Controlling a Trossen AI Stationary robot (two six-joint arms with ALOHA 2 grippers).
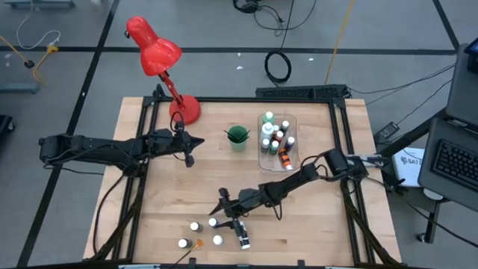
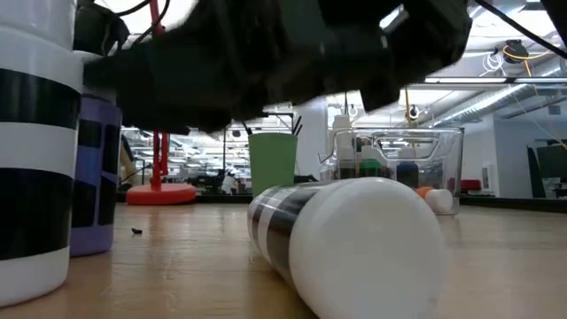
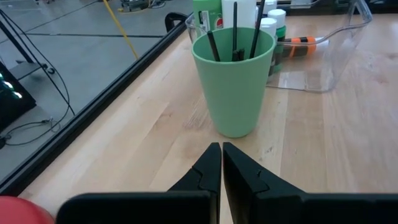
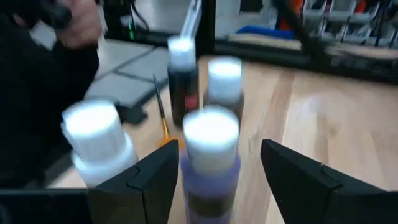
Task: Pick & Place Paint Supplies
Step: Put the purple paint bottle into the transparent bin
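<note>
Several tiny white-capped paint bottles (image 1: pixel 213 222) stand near the table's near edge, and one lies on its side (image 1: pixel 244 237). My right gripper (image 4: pixel 217 152) is open, low over this group, with a finger on either side of a purple bottle (image 4: pixel 210 168); I see no touch. Three dark brushes (image 3: pixel 235 31) stand in the green cup (image 3: pixel 235 81). More bottles sit in the clear bin (image 1: pixel 278 142). Another brush (image 1: pixel 196 245) lies by the near edge. My left gripper (image 3: pixel 221 163) is shut and hovers left of the cup.
A red desk lamp (image 1: pixel 160 63) stands on the table's far left corner, its base (image 1: pixel 185 110) just beyond my left gripper. In the low view the lying bottle (image 2: pixel 354 239) and two standing bottles (image 2: pixel 35 151) fill the foreground. Bare wood lies between the cup and the near bottles.
</note>
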